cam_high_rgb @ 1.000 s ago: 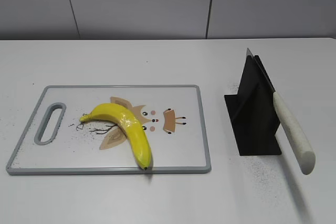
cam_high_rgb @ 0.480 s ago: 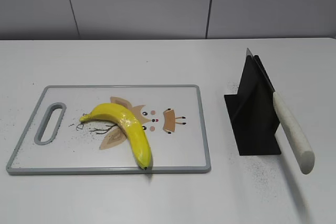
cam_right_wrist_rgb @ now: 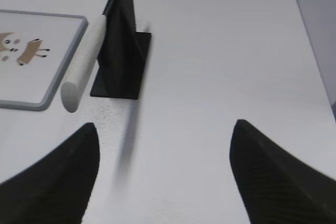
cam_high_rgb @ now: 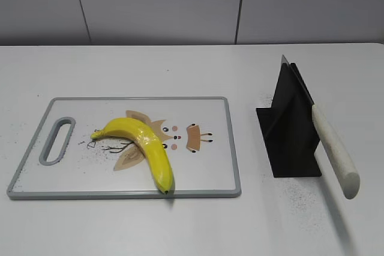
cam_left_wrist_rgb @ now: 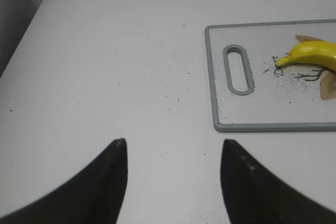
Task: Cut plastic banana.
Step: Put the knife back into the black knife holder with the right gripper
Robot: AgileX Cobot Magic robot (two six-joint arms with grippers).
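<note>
The plastic banana (cam_high_rgb: 144,145) is glossy yellow and curved. It lies on the white cutting board (cam_high_rgb: 90,178), stem end to the left, dark tip at the front edge. Its stem end also shows in the left wrist view (cam_left_wrist_rgb: 310,55). A knife with a white handle (cam_high_rgb: 334,150) sits in a black stand (cam_high_rgb: 291,130) right of the board; both show in the right wrist view (cam_right_wrist_rgb: 83,62). My left gripper (cam_left_wrist_rgb: 173,142) is open over bare table left of the board. My right gripper (cam_right_wrist_rgb: 165,127) is open over bare table right of the stand. Neither gripper shows in the exterior view.
The cutting board has a grey rim and a handle slot (cam_high_rgb: 57,141) at its left end, also seen in the left wrist view (cam_left_wrist_rgb: 238,70). Dark specks lie on the table round the board and stand. A grey wall stands behind the white table.
</note>
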